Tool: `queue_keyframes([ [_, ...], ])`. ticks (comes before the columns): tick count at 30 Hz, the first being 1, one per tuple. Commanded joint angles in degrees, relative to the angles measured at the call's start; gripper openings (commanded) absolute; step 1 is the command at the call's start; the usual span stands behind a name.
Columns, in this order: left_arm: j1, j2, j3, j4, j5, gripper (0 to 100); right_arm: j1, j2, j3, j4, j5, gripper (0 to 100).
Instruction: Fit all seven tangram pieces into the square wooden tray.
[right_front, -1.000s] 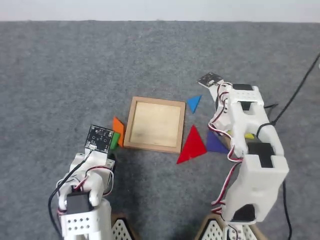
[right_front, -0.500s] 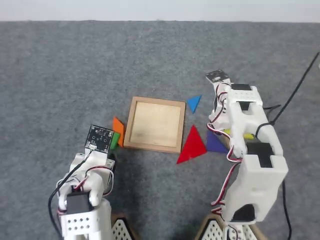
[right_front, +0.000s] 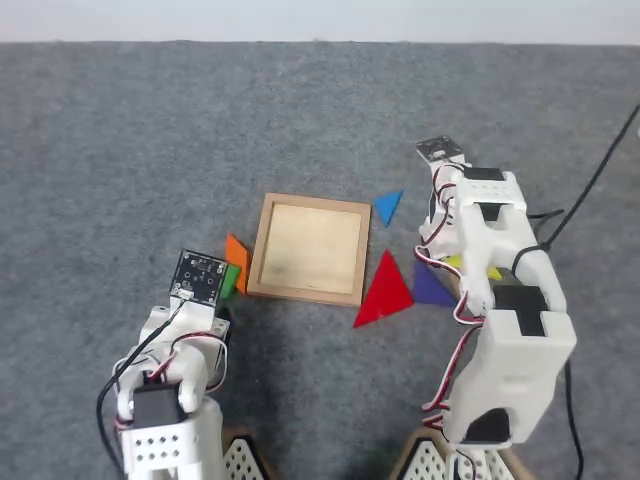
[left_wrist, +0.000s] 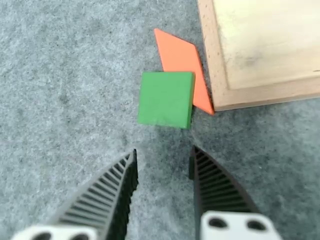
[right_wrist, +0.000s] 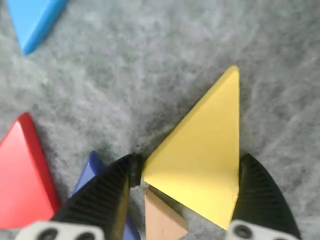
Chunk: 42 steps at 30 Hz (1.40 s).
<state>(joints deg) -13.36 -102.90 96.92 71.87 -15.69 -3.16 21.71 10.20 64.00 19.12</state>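
Nothing legible to call here: no word, number, label or sign can be read on any surface, and the tiny marks on the small black circuit board (right_front: 201, 277) atop the left arm's wrist are too fine to make out.

Bright, even light; faint soft shadows

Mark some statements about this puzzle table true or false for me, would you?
1. The square wooden tray holds several pieces. False: it is empty.
2. The green square lies outside the tray, beside the orange parallelogram. True.
3. The left gripper grips the green square. False: it is open, short of the square.
4. The yellow triangle sits between the fingers of the right gripper. True.
5. The red triangle lies by the left arm. False: it lies on the right arm's side.
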Motion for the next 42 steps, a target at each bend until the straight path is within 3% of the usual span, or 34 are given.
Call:
queue_keyframes([
  [1, -0.35, -0.09, -0.40, 0.26, -0.53, 17, -0.31, -5.05, -2.29, 0.40, -0.97, 23.1],
  [10, -0.35, -0.09, -0.40, 0.26, -0.53, 17, -3.82, -14.64, -2.29, 5.41, -0.88, 23.1],
  [20, -0.35, -0.09, -0.40, 0.26, -0.53, 17, -18.51, -15.25, -9.67, 5.93, -0.70, 23.1],
  [27, -0.35, -0.09, -0.40, 0.26, -0.53, 17, -27.30, -5.85, -20.66, 8.57, 11.87, 23.1],
  [35, -0.35, -0.09, -0.40, 0.26, -0.53, 17, -32.92, 5.14, -26.46, 4.26, 18.55, 23.1],
  [42, -0.35, -0.09, -0.40, 0.26, -0.53, 17, -33.45, 9.54, -27.52, 3.91, 22.42, 23.1],
])
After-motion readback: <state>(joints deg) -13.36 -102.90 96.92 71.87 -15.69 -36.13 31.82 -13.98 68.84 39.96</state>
